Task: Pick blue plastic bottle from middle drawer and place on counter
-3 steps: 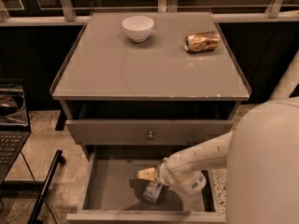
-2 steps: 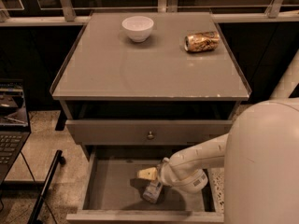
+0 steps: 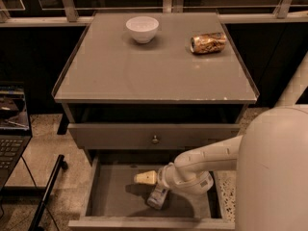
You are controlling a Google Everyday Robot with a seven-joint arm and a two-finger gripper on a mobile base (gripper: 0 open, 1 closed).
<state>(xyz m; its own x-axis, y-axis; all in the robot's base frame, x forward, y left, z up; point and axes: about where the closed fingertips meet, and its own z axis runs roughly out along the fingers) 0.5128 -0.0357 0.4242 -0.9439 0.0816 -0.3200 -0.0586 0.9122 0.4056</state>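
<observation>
The middle drawer (image 3: 113, 198) is pulled open below the counter (image 3: 154, 66). The blue plastic bottle (image 3: 158, 197), clear with a pale blue-white label, sits on the drawer floor near the front middle. My gripper (image 3: 150, 181) is down inside the drawer, directly above and behind the bottle. It is against the bottle or very close to it. The white arm reaches in from the right. The arm hides the bottle's upper end.
A white bowl (image 3: 142, 29) and a crushed gold can (image 3: 208, 42) sit on the counter's far side. The closed drawer front with a round knob (image 3: 155, 139) overhangs the open drawer. A laptop (image 3: 10, 129) stands at the left. My white body (image 3: 274, 172) fills the lower right.
My gripper has edged slightly left inside the drawer. The bottle lies in the same spot.
</observation>
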